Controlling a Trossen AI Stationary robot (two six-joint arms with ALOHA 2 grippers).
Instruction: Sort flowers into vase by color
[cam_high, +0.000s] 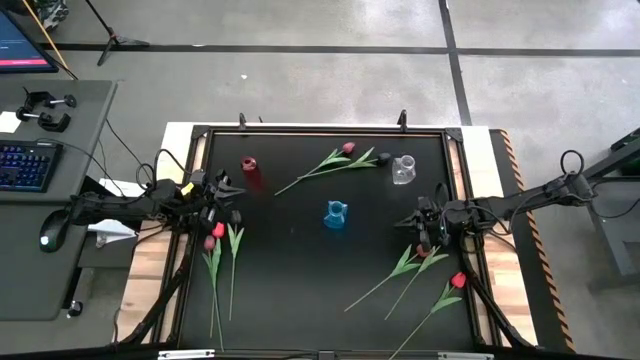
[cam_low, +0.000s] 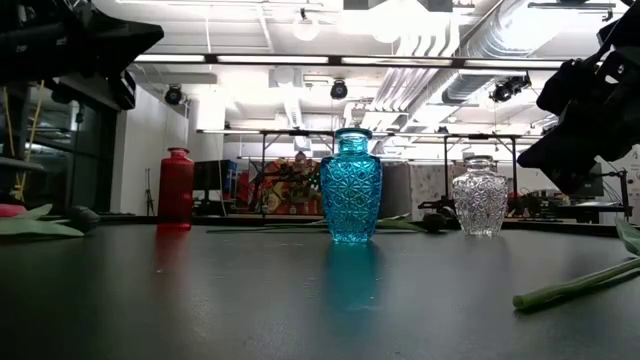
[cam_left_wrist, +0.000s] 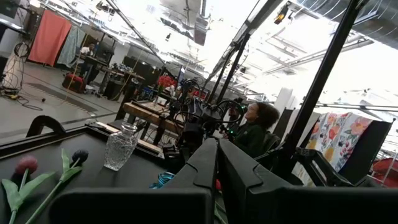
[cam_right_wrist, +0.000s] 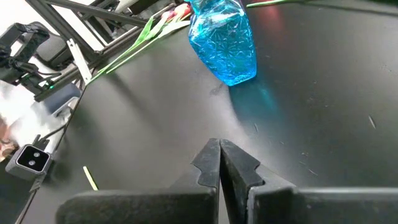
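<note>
- Left hand (cam_high: 213, 205) at the left edge of the tabletop (cam_high: 290, 270), fingers pressed together with nothing seen between them in its wrist view; red tulips (cam_high: 214, 240) just beside it toward the near edge, stems trailing away from it.
- Red vase (cam_high: 250, 172) just beyond the left hand, empty and upright.
- Maroon tulip (cam_high: 347, 149) and a darker one (cam_high: 383, 156) lying together at the far side, between the red vase and the clear glass vase (cam_high: 403, 170), well apart from both hands.
- Blue vase (cam_high: 335, 215) mid-tabletop, between the two hands.
- Right hand (cam_high: 428, 232) clenched and empty, near the clear vase; dark tulip (cam_high: 421, 251) just beside it, red tulip (cam_high: 458, 281) a little farther toward the near edge.
- Judged light, with thin bendy stems likely to droop and swing; heads soft, easily crushed.
- Best taken on the bare stem just under the head, clear of the leaves, with a gentle pinch.
</note>
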